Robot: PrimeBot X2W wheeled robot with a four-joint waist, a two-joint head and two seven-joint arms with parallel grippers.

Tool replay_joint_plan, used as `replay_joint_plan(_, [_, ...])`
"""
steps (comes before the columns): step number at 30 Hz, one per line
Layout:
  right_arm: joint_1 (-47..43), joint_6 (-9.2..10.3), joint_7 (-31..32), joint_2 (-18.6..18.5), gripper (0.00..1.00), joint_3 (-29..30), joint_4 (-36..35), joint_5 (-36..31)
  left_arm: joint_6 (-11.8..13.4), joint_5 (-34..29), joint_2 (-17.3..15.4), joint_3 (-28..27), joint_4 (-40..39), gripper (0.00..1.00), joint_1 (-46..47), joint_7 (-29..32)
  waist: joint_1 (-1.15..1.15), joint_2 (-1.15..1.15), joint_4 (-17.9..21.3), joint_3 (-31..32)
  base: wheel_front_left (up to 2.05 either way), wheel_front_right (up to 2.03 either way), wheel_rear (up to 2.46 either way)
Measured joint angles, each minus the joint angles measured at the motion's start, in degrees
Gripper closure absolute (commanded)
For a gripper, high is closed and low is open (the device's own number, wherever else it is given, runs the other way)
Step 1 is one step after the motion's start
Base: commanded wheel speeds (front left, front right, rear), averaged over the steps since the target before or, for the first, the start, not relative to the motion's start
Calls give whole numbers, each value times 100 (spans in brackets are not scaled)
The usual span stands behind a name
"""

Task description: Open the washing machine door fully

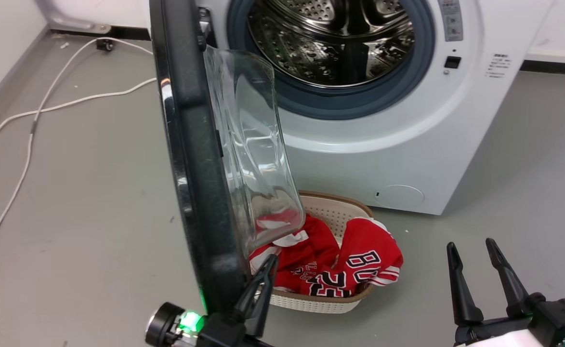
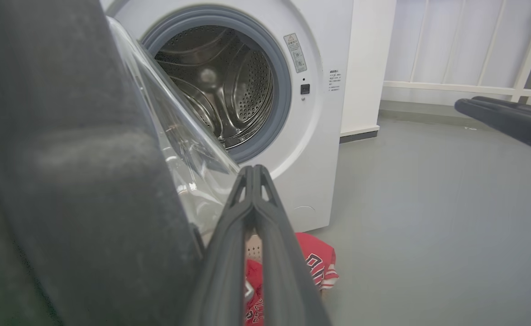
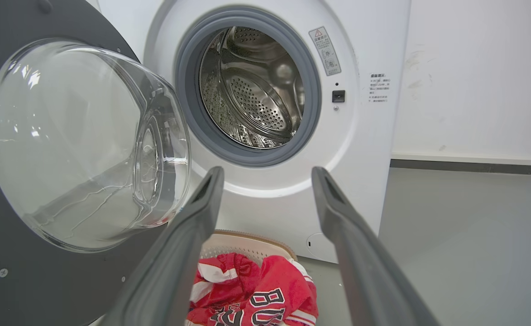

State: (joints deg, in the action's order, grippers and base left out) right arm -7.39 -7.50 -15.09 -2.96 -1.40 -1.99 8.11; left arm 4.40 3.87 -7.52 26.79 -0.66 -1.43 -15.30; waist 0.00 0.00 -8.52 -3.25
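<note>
The door stands half open from the washing machine, edge-on to me. My left hand, fingers pressed together and empty, sits just beside the door's lower rim. My right hand is spread, well apart. The door looks stiff, heavy and slippery, so I'd push on the rim, not the glass.

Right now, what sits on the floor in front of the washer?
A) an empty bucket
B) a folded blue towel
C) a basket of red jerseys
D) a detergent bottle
C: a pale basket holding red jerseys stands on the floor before the washer, beside the open door.
</note>
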Motion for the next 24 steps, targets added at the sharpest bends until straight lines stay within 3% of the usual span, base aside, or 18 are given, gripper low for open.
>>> replay_joint_plan(9, [-61,0,0,0,0,-37,18,-12,261,44,-218,-577,-153,100,-308,7,0,0,-337,64,0,0,0])
replay_joint_plan(24, [-81,0,0,1,0,-90,29,-64,419,264,-417,-1515,-146,100,-447,7,0,0,-569,14,0,0,0])
